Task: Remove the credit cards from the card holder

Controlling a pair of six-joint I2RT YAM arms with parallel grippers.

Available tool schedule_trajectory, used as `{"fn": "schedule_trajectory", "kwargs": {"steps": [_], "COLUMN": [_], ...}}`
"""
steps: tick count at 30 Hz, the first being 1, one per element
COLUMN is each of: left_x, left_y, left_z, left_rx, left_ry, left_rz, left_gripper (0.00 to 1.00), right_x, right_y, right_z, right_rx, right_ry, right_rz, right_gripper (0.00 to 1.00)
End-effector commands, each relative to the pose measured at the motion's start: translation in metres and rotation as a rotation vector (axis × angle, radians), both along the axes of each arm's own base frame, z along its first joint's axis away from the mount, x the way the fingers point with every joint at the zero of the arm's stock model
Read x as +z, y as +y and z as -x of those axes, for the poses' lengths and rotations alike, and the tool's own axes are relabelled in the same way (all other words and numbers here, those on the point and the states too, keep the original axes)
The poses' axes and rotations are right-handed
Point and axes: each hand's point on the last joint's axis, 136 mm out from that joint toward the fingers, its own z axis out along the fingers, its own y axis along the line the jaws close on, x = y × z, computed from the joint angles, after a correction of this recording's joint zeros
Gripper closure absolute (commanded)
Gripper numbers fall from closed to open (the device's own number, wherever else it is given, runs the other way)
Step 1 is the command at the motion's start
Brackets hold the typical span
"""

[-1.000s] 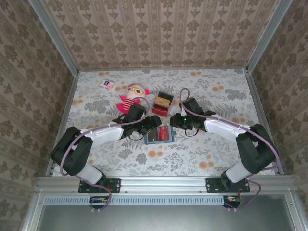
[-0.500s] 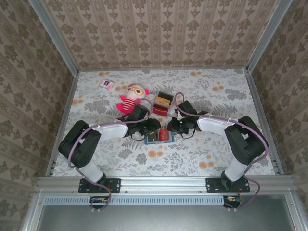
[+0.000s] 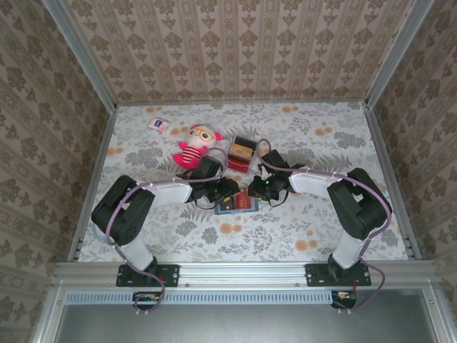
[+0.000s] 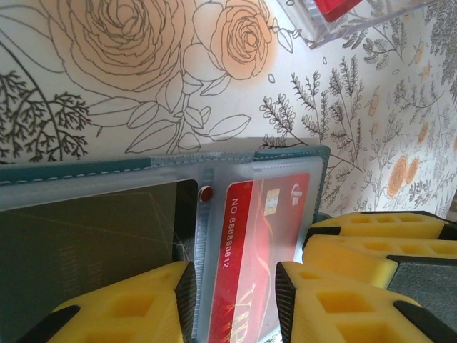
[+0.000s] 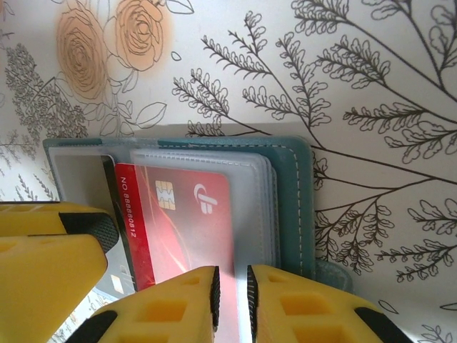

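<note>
Both fingers (image 5: pixel 164 311) nearer card holder (image 5: pixel 291 204)

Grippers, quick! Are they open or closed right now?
Left gripper: open over the card holder.
Right gripper: partly open over the red credit card.

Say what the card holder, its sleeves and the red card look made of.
Card holder: teal faux leather, probably; matte, stitched edge. Sleeves: frosted clear plastic; card shows through. Red card: glossy plastic, likely; gold chip, printed number.
</note>
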Motion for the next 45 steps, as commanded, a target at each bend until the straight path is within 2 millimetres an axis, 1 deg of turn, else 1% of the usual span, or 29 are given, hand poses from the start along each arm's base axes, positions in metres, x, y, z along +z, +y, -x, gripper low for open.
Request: {"fn": "schedule_trajectory", "kwargs": {"steps": [1,11,22,27,30,34,45], "left_x": [0.005,0.001,-0.005,-0.003,-0.002,-0.002,-0.005], "left_y": [-0.009,-0.011,-0.011,-0.01,-0.009,-0.008,0.008], "left_z": [-0.002,-0.002,0.001,0.001,0.001,0.002,0.003], "left_rx": [-0.042,-0.053,-0.069,-0.071,-0.072,-0.074,-0.053], "left_ry": [-0.01,-0.002,0.007,-0.002,-0.006,-0.013,-0.023], "left_rz": [0.02,0.022,0.009,0.011,0.01,0.005,-0.048], "left_gripper": [0.64,0.68,0.7,0.76,0.78,0.82,0.98], "right_x": [-0.01,-0.018,-0.023,-0.025,-0.026,-0.026,-0.028], "right_y": [-0.002,-0.006,-0.007,-0.008,-0.009,-0.01,-0.014], "right_z": [0.006,0.008,0.008,0.009,0.009,0.01,0.009], "right_rx": [0.014,0.017,0.027,0.026,0.025,0.026,0.017], "right_ry": [0.044,0.061,0.072,0.078,0.079,0.078,0.076], "right_rz": [0.032,0.06,0.074,0.084,0.089,0.096,0.115], "right_gripper": [0.77,0.77,0.77,0.77,0.77,0.77,0.77]}}
